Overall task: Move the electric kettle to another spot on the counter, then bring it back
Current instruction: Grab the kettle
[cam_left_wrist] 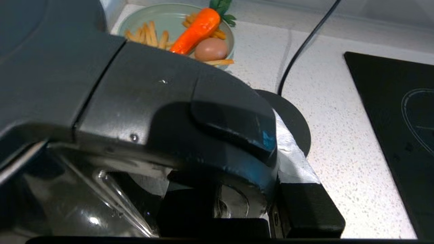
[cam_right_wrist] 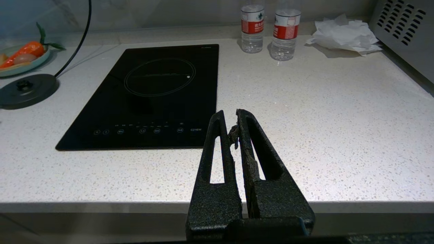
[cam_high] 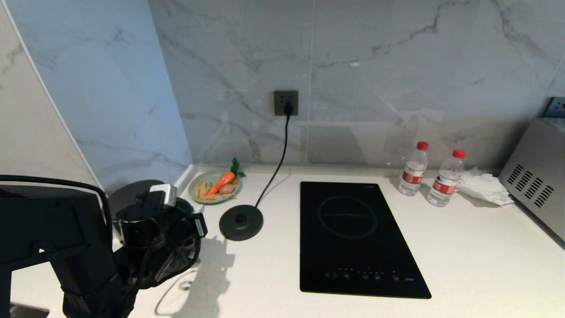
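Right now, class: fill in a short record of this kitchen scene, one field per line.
Kettle: electric kettle off its power base, at the counter's left end
Left gripper: left gripper around the kettle's handle
Right gripper: right gripper shut, empty, by the counter's front edge
Hob: black hob bare
Plate: green plate with carrot
Bottles: two water bottles by the wall
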Robot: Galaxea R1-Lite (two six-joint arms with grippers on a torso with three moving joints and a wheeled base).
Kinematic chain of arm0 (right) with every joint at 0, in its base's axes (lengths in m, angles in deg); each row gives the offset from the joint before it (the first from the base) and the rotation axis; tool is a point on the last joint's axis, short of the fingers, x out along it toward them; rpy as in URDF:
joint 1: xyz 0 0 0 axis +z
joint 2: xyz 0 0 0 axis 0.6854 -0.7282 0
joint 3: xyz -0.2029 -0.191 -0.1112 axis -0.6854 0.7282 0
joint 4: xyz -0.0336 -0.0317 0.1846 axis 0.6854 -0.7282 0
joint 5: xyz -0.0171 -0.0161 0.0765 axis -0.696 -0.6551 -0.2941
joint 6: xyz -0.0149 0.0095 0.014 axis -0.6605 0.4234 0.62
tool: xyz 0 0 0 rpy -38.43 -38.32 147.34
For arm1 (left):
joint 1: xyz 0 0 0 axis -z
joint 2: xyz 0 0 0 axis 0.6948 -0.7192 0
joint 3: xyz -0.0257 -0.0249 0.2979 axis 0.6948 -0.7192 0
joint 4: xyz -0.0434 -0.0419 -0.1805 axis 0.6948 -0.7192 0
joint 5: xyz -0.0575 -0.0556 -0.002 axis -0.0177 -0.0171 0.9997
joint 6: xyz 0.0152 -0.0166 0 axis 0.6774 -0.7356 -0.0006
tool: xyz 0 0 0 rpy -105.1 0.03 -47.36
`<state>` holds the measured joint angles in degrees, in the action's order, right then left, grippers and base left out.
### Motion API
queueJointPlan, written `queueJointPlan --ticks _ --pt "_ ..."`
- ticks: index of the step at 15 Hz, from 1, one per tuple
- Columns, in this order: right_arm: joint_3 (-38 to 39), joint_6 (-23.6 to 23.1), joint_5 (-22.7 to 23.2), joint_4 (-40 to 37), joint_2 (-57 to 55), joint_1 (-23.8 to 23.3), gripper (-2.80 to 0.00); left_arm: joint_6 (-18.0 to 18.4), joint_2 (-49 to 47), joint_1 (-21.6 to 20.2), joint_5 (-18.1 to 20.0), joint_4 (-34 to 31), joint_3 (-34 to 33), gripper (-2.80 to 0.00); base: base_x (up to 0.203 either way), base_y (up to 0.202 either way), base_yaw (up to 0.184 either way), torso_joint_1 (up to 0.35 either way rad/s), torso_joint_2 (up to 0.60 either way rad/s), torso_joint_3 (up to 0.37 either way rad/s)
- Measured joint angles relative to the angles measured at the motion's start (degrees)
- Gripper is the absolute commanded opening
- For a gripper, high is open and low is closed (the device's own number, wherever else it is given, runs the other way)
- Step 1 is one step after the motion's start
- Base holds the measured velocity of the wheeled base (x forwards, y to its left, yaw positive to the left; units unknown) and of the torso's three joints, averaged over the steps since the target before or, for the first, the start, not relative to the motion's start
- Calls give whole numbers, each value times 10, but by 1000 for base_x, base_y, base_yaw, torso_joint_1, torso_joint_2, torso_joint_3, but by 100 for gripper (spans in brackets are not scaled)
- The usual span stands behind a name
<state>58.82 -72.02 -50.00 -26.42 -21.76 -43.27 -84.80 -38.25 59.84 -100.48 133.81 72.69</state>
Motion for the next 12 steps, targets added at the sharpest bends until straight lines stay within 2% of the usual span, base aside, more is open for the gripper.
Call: queueJointPlan --ticks 12 --pt "0 0 0 0 0 0 -280 1 7 7 -2 -1 8 -280 0 0 0 0 0 0"
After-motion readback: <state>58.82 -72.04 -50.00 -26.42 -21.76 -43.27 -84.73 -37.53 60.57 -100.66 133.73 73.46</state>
